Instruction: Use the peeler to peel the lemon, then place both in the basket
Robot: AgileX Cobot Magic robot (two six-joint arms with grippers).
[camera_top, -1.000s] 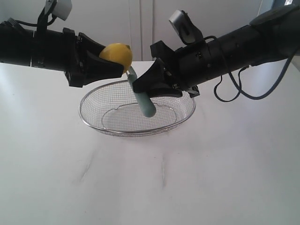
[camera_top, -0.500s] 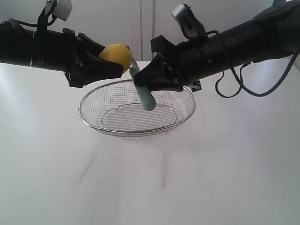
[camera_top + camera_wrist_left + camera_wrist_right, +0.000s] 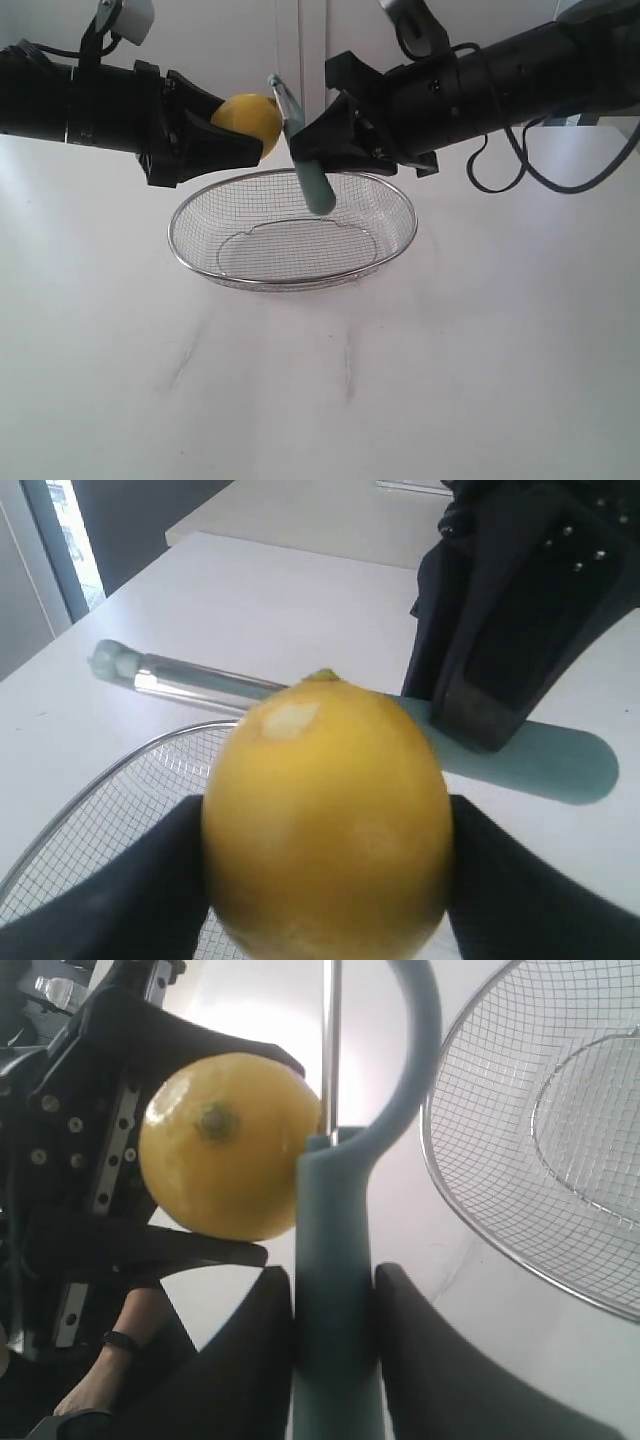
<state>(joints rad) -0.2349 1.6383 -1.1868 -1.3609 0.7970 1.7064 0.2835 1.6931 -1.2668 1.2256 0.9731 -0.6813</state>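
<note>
The bright yellow lemon [image 3: 248, 122] hangs above the basket's back left rim, and my left gripper [image 3: 236, 130] is shut on it. In the left wrist view the lemon [image 3: 327, 820] fills the gap between the black fingers [image 3: 120, 900]. My right gripper [image 3: 322, 142] is shut on the teal handle of the peeler [image 3: 308, 172], which stands nearly upright with its head next to the lemon. In the right wrist view the peeler [image 3: 335, 1290] has its blade against the lemon [image 3: 228, 1145]. The wire mesh basket [image 3: 292, 281] sits on the table below both.
The white table [image 3: 460, 380] spreads in front of and beside the basket. Black cables [image 3: 520, 180] loop down from the right arm at the right. A white wall with cabinet seams stands behind.
The right gripper has lifted the peeler upward along the lemon's side, so its head now stands higher than the lemon. The left gripper and lemon have stayed put.
</note>
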